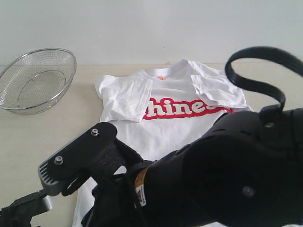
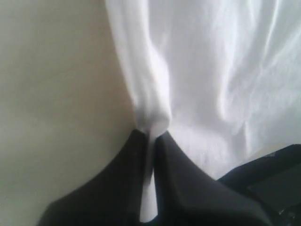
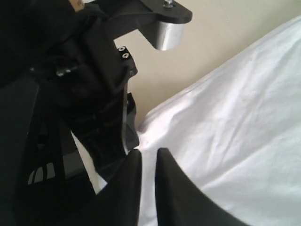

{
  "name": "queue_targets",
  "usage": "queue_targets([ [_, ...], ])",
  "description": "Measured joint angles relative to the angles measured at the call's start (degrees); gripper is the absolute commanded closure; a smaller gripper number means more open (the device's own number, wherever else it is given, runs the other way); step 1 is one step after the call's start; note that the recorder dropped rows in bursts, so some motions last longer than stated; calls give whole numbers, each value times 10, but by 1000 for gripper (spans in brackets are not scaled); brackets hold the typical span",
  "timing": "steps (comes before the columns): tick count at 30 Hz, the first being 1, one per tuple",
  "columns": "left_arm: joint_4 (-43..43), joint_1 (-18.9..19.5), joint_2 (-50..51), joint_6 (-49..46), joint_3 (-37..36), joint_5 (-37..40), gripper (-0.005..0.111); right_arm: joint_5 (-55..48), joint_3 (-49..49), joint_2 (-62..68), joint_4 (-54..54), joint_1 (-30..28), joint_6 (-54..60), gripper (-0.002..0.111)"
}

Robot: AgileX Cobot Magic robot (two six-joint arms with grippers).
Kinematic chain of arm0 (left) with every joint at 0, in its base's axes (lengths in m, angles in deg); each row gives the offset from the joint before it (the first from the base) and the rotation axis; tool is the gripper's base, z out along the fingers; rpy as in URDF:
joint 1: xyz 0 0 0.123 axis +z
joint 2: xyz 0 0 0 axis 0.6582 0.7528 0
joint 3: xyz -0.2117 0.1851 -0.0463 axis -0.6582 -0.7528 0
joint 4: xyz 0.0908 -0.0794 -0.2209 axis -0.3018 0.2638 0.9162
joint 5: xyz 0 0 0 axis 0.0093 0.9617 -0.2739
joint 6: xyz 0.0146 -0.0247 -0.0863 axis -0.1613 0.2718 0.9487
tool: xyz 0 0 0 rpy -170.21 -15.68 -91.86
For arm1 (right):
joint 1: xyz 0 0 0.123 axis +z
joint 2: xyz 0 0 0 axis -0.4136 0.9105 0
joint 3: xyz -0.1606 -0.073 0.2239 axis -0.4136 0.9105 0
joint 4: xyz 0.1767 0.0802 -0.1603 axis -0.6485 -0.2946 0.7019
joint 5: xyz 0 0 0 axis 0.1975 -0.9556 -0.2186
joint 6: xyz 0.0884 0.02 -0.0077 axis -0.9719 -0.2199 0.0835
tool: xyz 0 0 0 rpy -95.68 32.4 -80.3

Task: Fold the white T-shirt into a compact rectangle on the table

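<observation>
In the exterior view the white T-shirt (image 1: 165, 135) was seen spread flat on the table (image 1: 42, 137), both sleeves turned in over the chest so that part of the red lettering was covered. Its near hem was hidden behind the left arm (image 1: 78, 158) and the bulky right arm (image 1: 236, 179), and neither set of fingertips could be made out there. A steel mesh bowl (image 1: 35, 80) was set well apart from both arms, beyond the left one and off the cloth. In the left wrist view the left gripper (image 2: 151, 136) was found pressed together on a raised ridge of the shirt's edge. A thin strip of white fabric was caught between the two dark fingers (image 2: 127, 179), the rest of the garment was spread ahead and to one side of the tips, and bare tabletop lay on the other side. In the right wrist view the right gripper (image 3: 149, 153) was drawn almost fully together above the shirt's border, with white cloth visible through the narrow slit, well below the tips — no pinch on the fabric. The left arm's black links were seen just beside it.
</observation>
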Motion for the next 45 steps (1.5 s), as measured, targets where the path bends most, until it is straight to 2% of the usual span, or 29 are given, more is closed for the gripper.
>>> queue_targets([
  [3, 0, 0, 0, -5, 0, 0, 102, -26, 0, -27, 10, -28, -25, 102],
  [10, 0, 0, -42, -19, 0, 0, 102, -162, 0, -87, 42, -182, -91, 101],
  [14, 0, 0, -63, -31, -1, 0, 102, -245, 0, -92, 69, -241, -130, 101],
  [17, 0, 0, -69, -47, 10, 0, 102, -311, 0, -92, 111, -271, -176, 87],
  [21, 15, 0, -69, -79, 21, -6, 102, -379, 3, -103, 148, -295, -233, 46],
  [22, 23, 0, -69, -88, 21, -9, 102, -383, 8, -112, 160, -296, -252, 43],
  [27, 39, 0, -69, -120, 23, -11, 102, -397, 60, -173, 206, -297, -331, 62],
  [29, 42, 0, -69, -123, 23, -12, 102, -401, 91, -202, 223, -297, -365, 64],
  [35, 46, 0, -69, -136, 23, -12, 102, -422, 191, -261, 265, -299, -460, 46],
  [45, 46, 0, -69, -156, 23, -13, 102, -453, 216, -265, 267, -315, -508, 45],
])
